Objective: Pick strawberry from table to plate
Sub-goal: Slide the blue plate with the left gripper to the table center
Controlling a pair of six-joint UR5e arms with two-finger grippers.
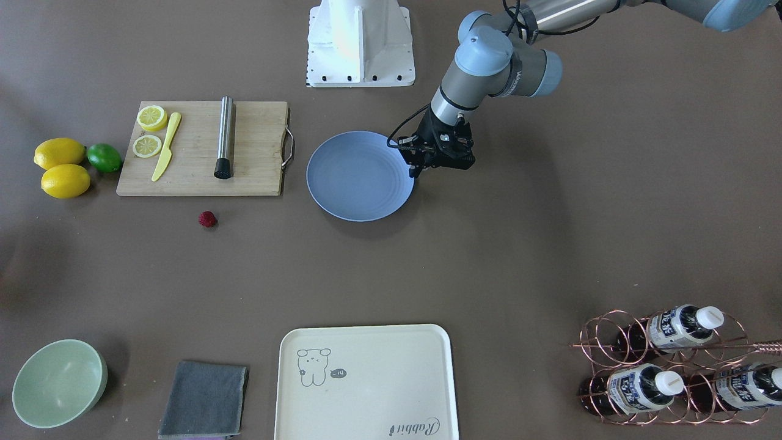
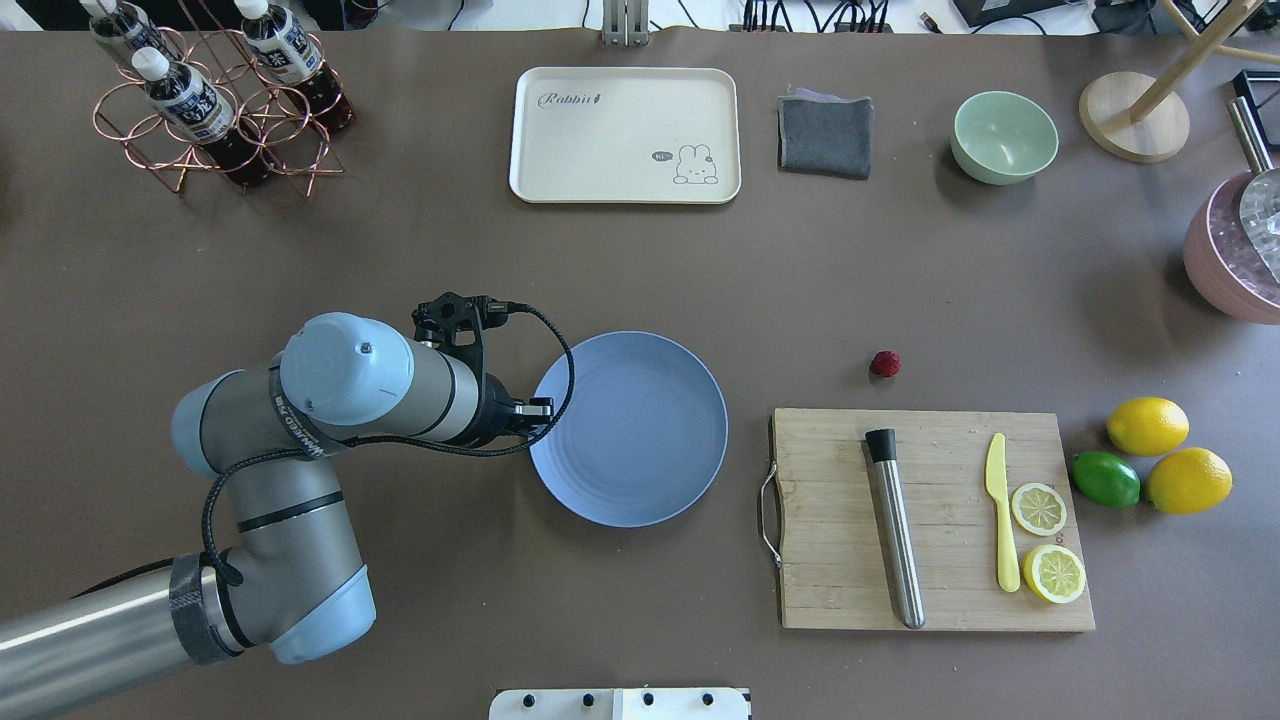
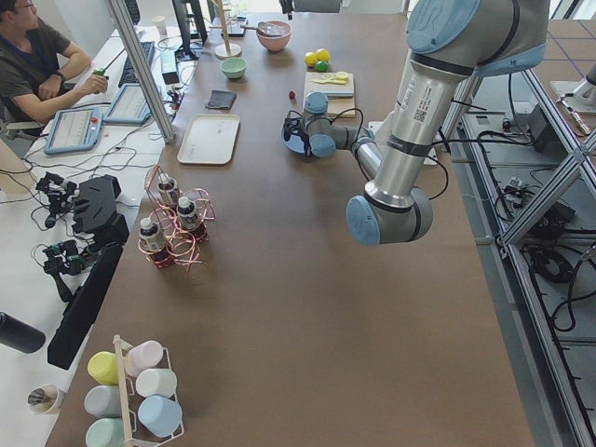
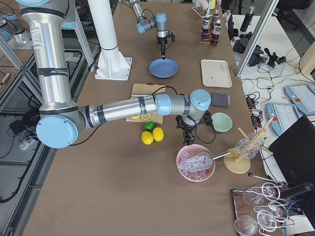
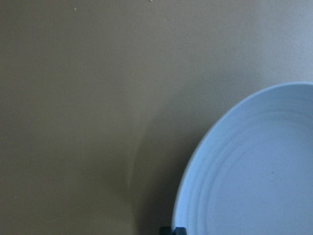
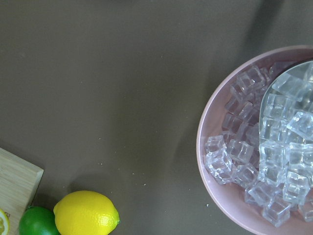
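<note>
The strawberry [image 1: 208, 219] [image 2: 884, 363], small and dark red, lies on the brown table [image 2: 600, 270] just beyond the cutting board's far edge. The pale blue plate [image 1: 360, 176] [image 2: 628, 428] [image 5: 254, 171] sits mid-table with nothing on it. My left gripper [image 1: 415, 169] points down at the plate's rim on the side away from the berry, its fingertips [image 5: 172, 230] nearly together and pinching the rim. In the exterior right view my right gripper [image 4: 186, 135] hovers near the pink ice bowl [image 4: 196, 162], far from the berry; whether it is open or shut I cannot tell.
A wooden cutting board [image 2: 930, 520] carries a metal rod, a yellow knife and lemon slices. Two lemons [image 2: 1148, 425] and a lime [image 2: 1105, 478] lie beside it. At the far edge stand a cream tray [image 2: 625, 135], grey cloth [image 2: 825, 135], green bowl [image 2: 1004, 137] and bottle rack [image 2: 215, 110].
</note>
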